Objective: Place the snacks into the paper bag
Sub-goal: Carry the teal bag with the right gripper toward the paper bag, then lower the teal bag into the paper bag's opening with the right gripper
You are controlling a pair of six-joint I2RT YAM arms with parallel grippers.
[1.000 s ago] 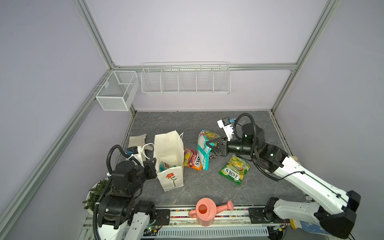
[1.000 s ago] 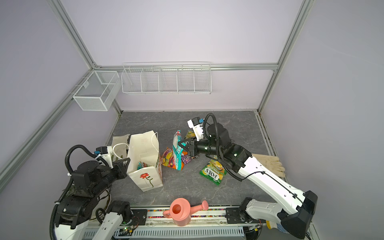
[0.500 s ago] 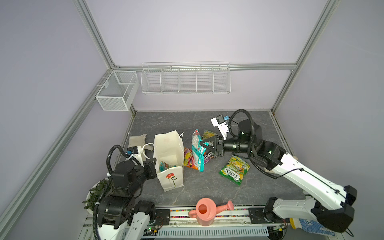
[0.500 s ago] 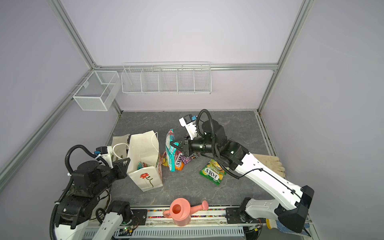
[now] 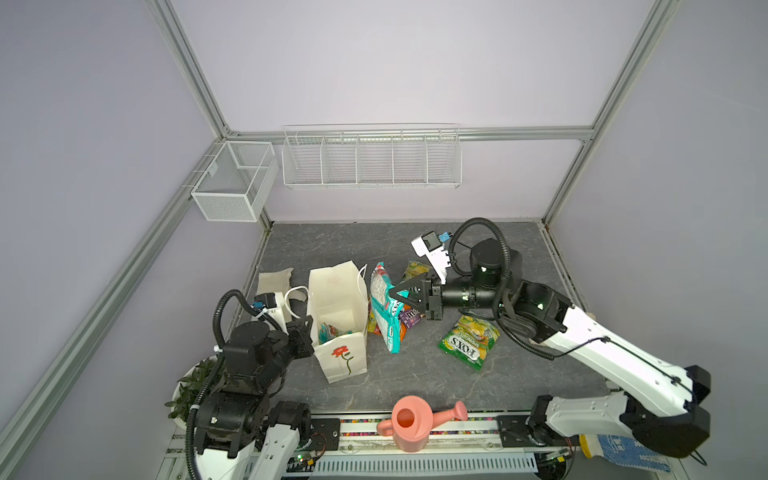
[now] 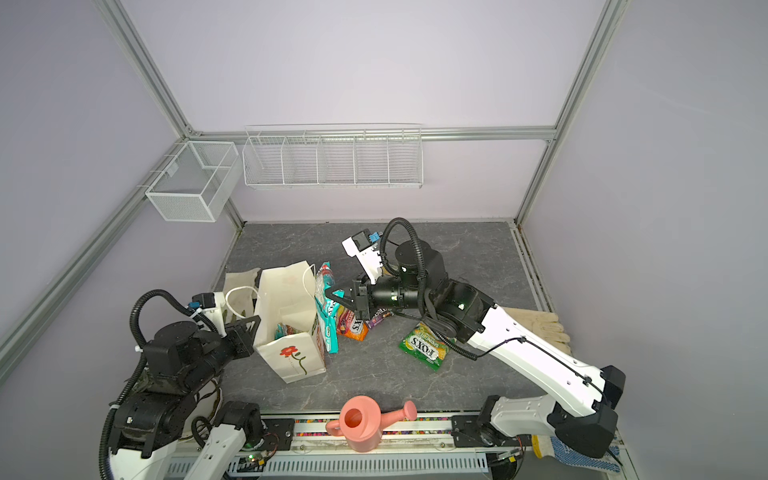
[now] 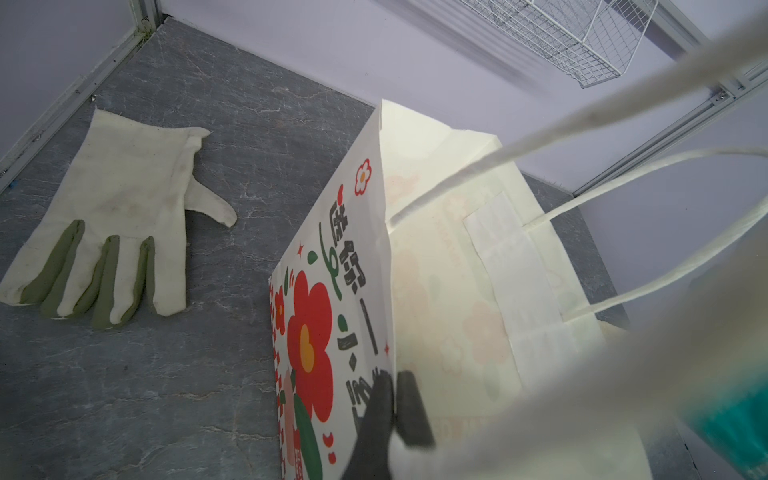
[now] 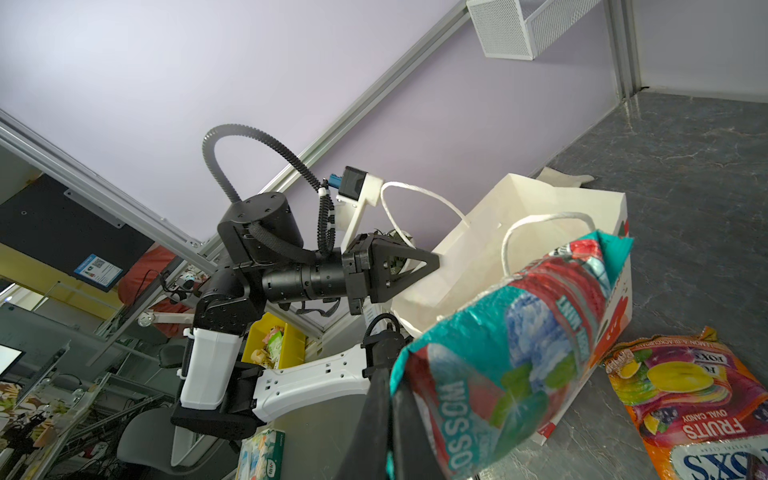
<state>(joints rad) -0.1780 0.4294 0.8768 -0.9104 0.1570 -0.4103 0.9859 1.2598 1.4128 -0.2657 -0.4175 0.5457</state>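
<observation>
The snacks are sitting partly inside and partly outside the bag. Working back from the front rail, where a pink watering can [image 5: 409,428] is standing clear of the job, the left gripper [image 5: 305,330] is pinching the left rim of the paper bag [image 5: 338,368]. Its jaws are closed on the paper, steadying the bag upright with its mouth open. At least one packet [image 5: 330,332] is lying in the bottom. Just beside the bag's right wall, the right gripper [image 5: 395,299] is clamping a teal-white pack [image 5: 385,328] by its edge, holding it off the table and not yet over the mouth. That pack is looking light, glossy and floppy, with film likely to slip and sag, so a flat seam is probably the safest hold. The thin bag is liable to tip if nudged. Out to the right, a green-yellow FOX'S bag [image 5: 469,340] is lying apart on the table. Behind the carried pack, an orange-purple FOX'S bag [image 6: 353,328] and a purple M&M's pack [image 6: 380,318] are lying close together. Farthest back, a second green-yellow bag [image 5: 415,270] is peeking out beside the right arm.
</observation>
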